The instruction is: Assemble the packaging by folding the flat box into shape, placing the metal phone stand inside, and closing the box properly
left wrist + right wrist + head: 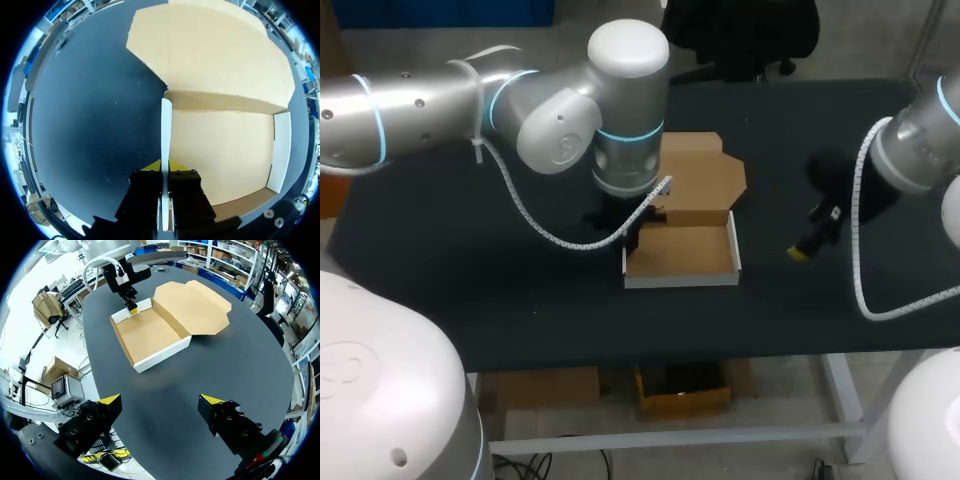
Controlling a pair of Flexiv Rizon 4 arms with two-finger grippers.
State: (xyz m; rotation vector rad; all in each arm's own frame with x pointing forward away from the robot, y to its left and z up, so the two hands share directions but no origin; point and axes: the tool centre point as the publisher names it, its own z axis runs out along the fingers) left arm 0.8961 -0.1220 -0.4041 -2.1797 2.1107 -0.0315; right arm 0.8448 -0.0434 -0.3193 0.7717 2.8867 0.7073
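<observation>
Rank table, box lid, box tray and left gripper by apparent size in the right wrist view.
1. table, largest
2. lid and tray, too alike to rank
3. left gripper, smallest, but it is also farthest from this camera

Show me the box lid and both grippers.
box lid [705,180], head view, middle of the open flap.
left gripper [164,167], left wrist view, between tips clamping box wall [166,130].
right gripper [161,400], right wrist view, between its yellow tips.

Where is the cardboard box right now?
In the head view the cardboard box sits open in the middle of the table, its lid folded back on the far side. The left gripper pinches its left wall.
</observation>
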